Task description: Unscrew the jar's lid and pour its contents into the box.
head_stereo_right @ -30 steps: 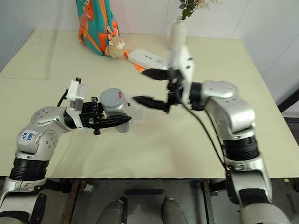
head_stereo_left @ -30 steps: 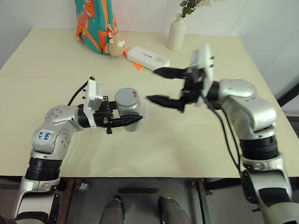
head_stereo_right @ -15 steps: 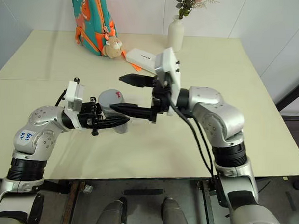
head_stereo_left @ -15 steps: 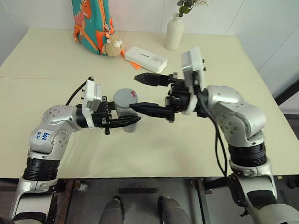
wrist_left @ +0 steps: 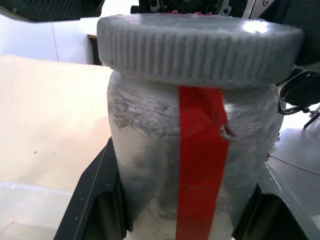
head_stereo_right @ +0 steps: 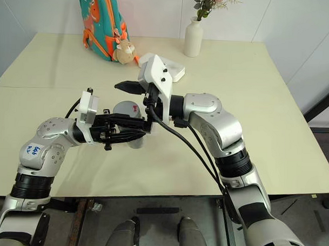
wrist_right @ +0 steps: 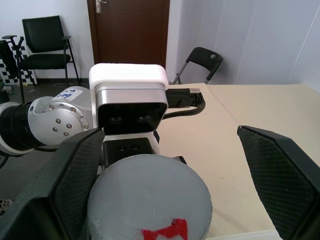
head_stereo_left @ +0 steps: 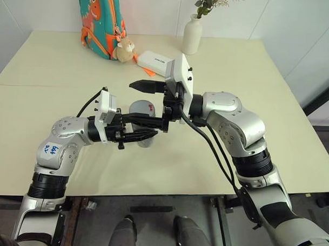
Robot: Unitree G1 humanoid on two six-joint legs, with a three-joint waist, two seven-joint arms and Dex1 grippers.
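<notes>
A pale worktop (head_stereo_left: pixel 217 173) carries a backpack (head_stereo_left: pixel 101 21), a vase (head_stereo_left: pixel 191 35) and a white case (head_stereo_left: pixel 155 61) along its far edge. Above its middle the left hand (head_stereo_left: pixel 148 133) grips the jar (wrist_left: pixel 190 165) upright, lid (wrist_left: pixel 200 47) on. The right hand (head_stereo_left: pixel 137 102) is wide open, one finger (head_stereo_left: pixel 146 86) beyond the lid and the other on its near side. A corner of the box (wrist_left: pixel 30 210) shows below the jar.

Both arms raised level, grippers turned toward each other

The left gripper (head_stereo_left: pixel 145 134) is held pointing toward three o'clock, its black fingers clamped on the jar (wrist_left: pixel 192 165). The right gripper (head_stereo_left: pixel 134 102) is aimed toward nine o'clock, its fingers (wrist_right: pixel 280 175) spread wide on either side of the lid (wrist_right: pixel 148 197).
</notes>
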